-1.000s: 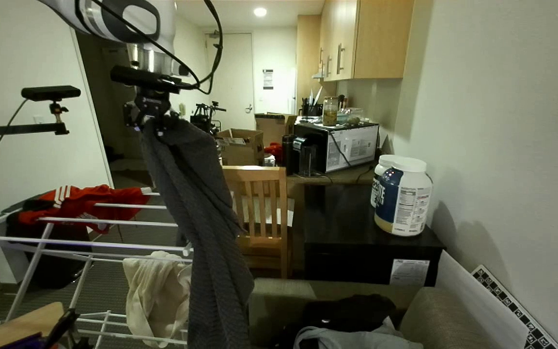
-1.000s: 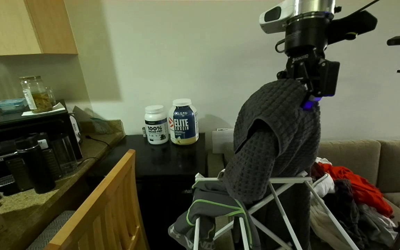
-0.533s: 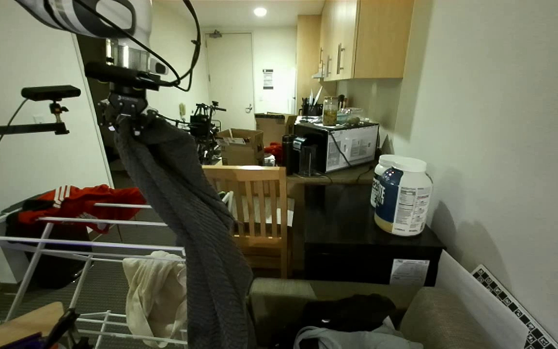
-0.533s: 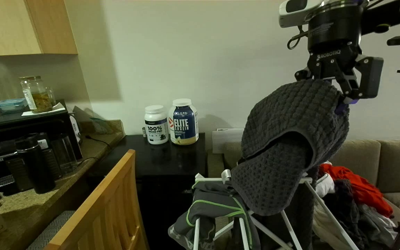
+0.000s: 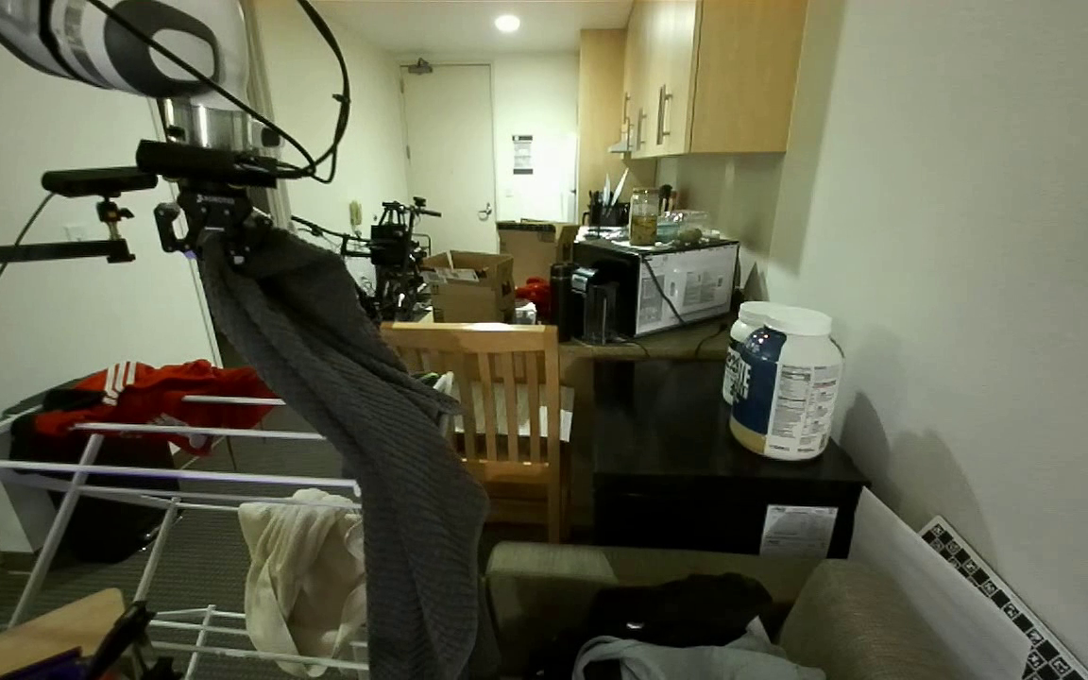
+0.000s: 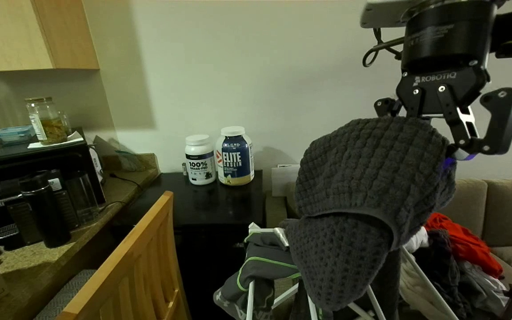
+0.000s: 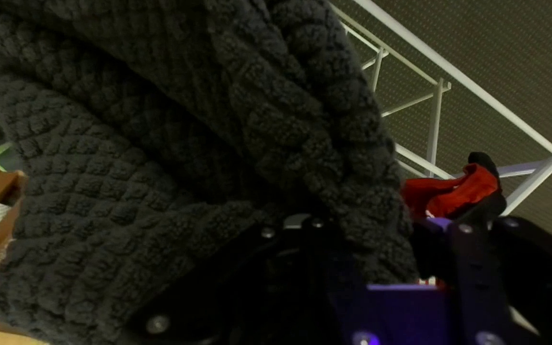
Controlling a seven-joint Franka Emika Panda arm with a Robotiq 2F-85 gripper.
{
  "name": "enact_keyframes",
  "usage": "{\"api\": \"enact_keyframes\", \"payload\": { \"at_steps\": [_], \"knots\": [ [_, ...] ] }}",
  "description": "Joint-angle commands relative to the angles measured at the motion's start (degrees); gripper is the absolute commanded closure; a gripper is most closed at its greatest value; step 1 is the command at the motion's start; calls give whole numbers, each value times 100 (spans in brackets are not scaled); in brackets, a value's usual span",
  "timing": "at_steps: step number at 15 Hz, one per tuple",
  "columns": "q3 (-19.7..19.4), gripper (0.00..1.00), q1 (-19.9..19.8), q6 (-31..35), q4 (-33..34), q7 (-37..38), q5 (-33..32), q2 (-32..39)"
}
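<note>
White drying rack (image 5: 176, 476), near a wooden chair (image 5: 497, 338). Dark gray towel (image 5: 393, 463), hanging from its gathered upper part down past the rack in both exterior views; contact with the bars cannot be told. Red garment (image 5: 176, 387), draped over the rack. Cream cloth (image 5: 298, 576), hung from a bar. Gripper (image 5: 216, 250), above the rack, its 2 fingers clamped on the towel.
</note>
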Motion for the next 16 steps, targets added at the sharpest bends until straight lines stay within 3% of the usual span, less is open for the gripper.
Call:
{"api": "enact_keyframes", "payload": {
  "at_steps": [1, 11, 12, 14, 15, 16],
  "knots": [
    [66, 95, 258, 117, 5, -407, 598, -101],
    [135, 95, 429, -581, -17, -560, 1550, -130],
    [448, 95, 546, 350, -123, -594, 1686, 636],
    [653, 95, 579, 952, -217, -558, 1778, 899],
    [495, 78, 380, 379, -239, -336, 1404, 416],
    [631, 78, 415, 688, -299, -335, 1425, 667]
  ]
}}
